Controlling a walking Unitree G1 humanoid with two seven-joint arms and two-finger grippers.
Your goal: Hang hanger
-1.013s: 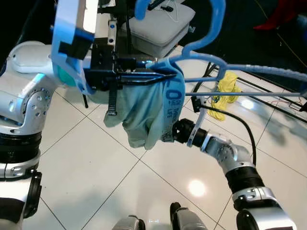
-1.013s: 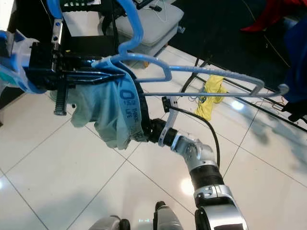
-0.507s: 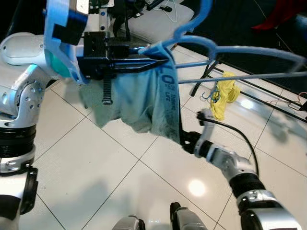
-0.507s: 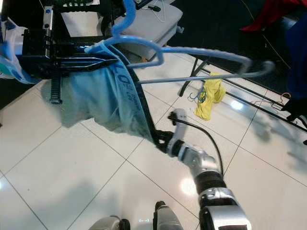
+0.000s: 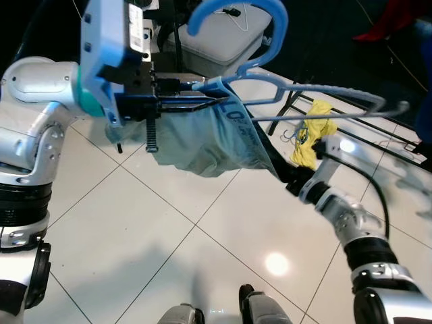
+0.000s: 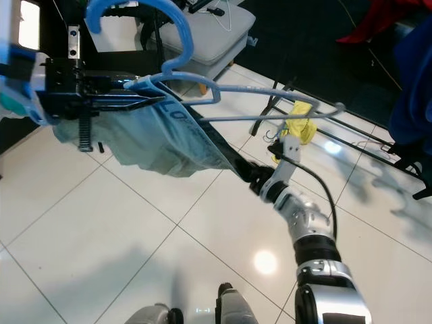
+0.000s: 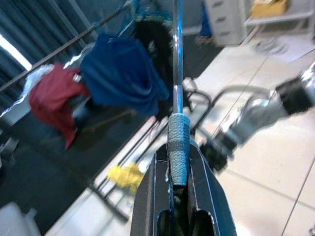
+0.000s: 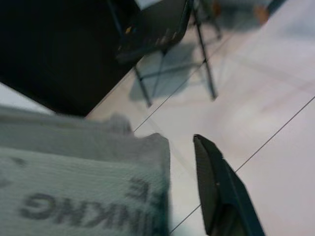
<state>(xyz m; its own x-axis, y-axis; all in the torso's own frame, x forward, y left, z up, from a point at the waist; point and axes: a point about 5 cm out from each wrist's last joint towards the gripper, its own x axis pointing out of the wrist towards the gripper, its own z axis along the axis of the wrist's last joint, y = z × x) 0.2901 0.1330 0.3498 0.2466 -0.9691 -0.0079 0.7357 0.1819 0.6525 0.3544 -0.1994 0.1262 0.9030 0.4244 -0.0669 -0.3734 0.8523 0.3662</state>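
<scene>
floor [image 5: 135, 229]: white glossy tiles with dark grout lines, a bright light spot reflected on them.
drying rack [image 5: 351, 131]: dark metal bars low over the floor at the back right; a yellow cloth [image 5: 312, 131] hangs on it.
chair [image 6: 209, 34]: grey padded seat at the back, behind the hanger's hook.
garment [image 5: 202, 138]: pale grey-green cloth with a printed band along its edge, draped from the hanger and stretched down toward the right arm.
hanger [image 5: 270, 74]: blue, held up in the air in front of the robot, hook uppermost, its long bar reaching to the right.
left pincer [image 5: 212, 102]: raised at chest height, fingers closed on the hanger's wrapped end and the cloth there.
right pincer [image 6: 251, 174]: low under the hanger, at the garment's lower edge; i cannot tell whether it grips the cloth.
</scene>
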